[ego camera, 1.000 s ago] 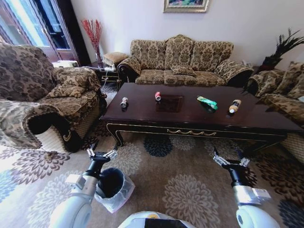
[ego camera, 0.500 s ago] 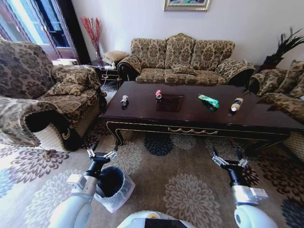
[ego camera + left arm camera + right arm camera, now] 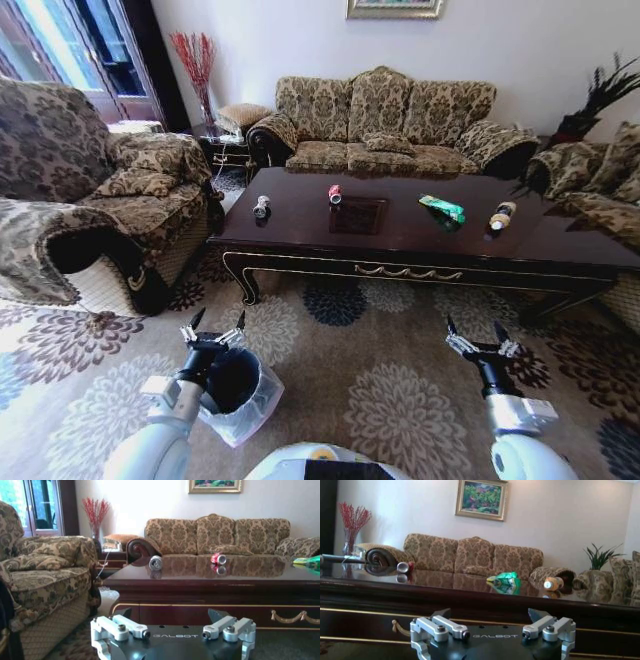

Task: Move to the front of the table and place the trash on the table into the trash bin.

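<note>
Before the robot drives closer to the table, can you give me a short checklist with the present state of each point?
1. All four pieces of trash lie on the table: grey can, red can, green wrapper, bottle. Ok.
2. Left claw open and holding nothing. Ok.
3. Right claw open and holding nothing. Ok.
4. Trash bin on the carpet under the left arm, bag liner open. Ok.
5. Carpet between robot and table free of obstacles. Ok.
6. Robot close enough to reach the trash. Not ok: both claws are well short of the table edge.
</note>
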### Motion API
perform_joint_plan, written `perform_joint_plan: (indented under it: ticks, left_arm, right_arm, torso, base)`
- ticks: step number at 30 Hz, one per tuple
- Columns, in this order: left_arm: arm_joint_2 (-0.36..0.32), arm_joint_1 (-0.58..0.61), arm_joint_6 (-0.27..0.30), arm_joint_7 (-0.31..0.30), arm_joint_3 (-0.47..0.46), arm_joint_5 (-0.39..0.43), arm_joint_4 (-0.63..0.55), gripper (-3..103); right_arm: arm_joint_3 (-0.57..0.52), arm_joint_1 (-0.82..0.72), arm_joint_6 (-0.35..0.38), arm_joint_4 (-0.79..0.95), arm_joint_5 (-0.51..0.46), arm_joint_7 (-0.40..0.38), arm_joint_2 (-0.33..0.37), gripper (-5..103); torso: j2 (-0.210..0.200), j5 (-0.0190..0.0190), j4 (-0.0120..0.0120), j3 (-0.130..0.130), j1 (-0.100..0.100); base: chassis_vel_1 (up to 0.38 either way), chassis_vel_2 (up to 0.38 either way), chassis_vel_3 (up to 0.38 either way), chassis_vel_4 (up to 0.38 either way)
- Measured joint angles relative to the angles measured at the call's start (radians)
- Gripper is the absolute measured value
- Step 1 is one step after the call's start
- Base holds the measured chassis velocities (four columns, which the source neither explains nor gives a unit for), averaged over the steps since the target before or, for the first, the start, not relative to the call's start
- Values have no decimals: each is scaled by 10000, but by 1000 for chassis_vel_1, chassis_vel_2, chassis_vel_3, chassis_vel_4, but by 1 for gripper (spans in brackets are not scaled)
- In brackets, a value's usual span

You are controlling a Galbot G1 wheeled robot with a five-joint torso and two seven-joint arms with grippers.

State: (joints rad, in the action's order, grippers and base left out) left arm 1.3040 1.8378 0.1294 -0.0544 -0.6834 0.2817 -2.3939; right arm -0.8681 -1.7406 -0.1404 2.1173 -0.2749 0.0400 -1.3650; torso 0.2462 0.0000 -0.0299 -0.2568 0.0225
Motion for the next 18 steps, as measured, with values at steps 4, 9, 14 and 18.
perform_joint_plan:
  ticks: [4, 9, 14, 18]
  left_arm:
    - [-5, -3, 2, 3, -4, -29, -19, 100]
    - [33, 22, 3, 23, -8, -67, -94, 100]
    - [71, 31, -7, 44, -23, -83, -128, 100]
    - [99, 25, -26, 46, -34, -84, -139, 100]
  right_arm:
    - [12, -63, -10, 72, 27, -21, -40, 100]
    - [61, -112, -31, 103, 57, -20, -81, 100]
    - [106, -69, 8, 159, 109, -13, -74, 100]
    - [131, 66, -22, 136, 88, 22, -82, 100]
  torso:
    - [-184, -1, -1, 119, -60]
    - [-386, -1, -1, 256, -125]
    - [-589, -5, -2, 403, -184]
    - [-728, 2, 0, 509, -219]
  base:
    - [14, -14, -7, 8]
    - [97, -108, -116, 95]
    - [201, -201, -228, 220]
    - [246, -263, -269, 246]
